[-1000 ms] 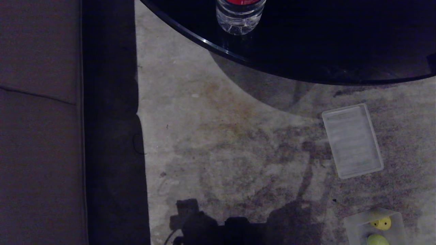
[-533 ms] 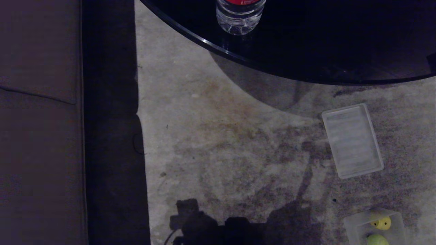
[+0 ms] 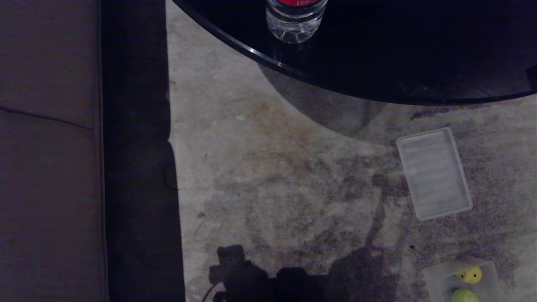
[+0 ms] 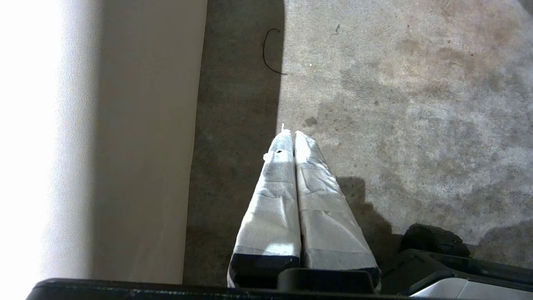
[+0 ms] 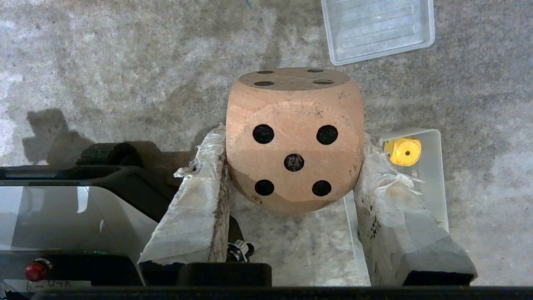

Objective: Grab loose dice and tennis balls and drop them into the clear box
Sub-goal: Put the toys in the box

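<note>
Your right hand (image 5: 293, 166) is clamped on the beige die (image 5: 295, 139), held above the carpet just beside the clear box (image 5: 433, 175). That box holds a yellow die (image 5: 402, 151) and a tennis ball (image 3: 465, 295). Your left hand (image 4: 290, 135) hangs with its fingers together above the carpet beside the sofa.

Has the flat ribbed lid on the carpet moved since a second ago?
No. The lid keeps the same spot below the black table's edge in the head view.

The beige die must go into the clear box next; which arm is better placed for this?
Right. Its hand already grips the beige die, with the clear box just beside it. The left hand is shut, empty, near the sofa.
</note>
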{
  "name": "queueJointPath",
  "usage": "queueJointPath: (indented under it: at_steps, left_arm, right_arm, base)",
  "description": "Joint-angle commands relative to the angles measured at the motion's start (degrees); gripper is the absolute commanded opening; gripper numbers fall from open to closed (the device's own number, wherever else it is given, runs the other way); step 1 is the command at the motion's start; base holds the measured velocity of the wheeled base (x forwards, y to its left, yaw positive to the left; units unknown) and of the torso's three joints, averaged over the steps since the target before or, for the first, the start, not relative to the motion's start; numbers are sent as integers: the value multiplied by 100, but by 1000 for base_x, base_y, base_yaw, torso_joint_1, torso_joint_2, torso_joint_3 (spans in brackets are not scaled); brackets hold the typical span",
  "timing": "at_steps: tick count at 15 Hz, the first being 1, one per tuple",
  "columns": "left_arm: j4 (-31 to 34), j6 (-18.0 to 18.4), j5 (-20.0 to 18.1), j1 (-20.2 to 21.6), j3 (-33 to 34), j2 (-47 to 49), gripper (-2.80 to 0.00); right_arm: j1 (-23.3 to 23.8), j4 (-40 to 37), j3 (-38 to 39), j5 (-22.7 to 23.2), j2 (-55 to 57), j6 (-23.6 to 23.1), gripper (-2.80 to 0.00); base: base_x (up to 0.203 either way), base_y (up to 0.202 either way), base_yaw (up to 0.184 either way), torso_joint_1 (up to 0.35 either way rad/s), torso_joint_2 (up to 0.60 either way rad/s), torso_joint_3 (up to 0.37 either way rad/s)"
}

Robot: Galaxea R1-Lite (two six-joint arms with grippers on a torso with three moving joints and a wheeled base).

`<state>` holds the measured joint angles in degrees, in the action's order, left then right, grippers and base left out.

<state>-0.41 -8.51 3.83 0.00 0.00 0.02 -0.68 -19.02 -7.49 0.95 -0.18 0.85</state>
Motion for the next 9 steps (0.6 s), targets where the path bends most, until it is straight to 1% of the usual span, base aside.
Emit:
queueJointPath:
  at_steps: [1,4,9]
  left_arm:
    - [-2,-10,-5,0,0,6,-280]
    - [-2,-10,4,0,0,6,-280]
    - [-2,-15,4,0,0,6,-280]
  right_arm:
    - [-2,-23,1,2,18,3,-280]
    - [-2,-23,1,2,18,-6,-280]
    - [-2,-23,1,2,18,3,-280]
  base:
    - [0,0,0,0,0,0]
    - [0,0,0,4,1,48]
    - [0,0,0,1,4,192]
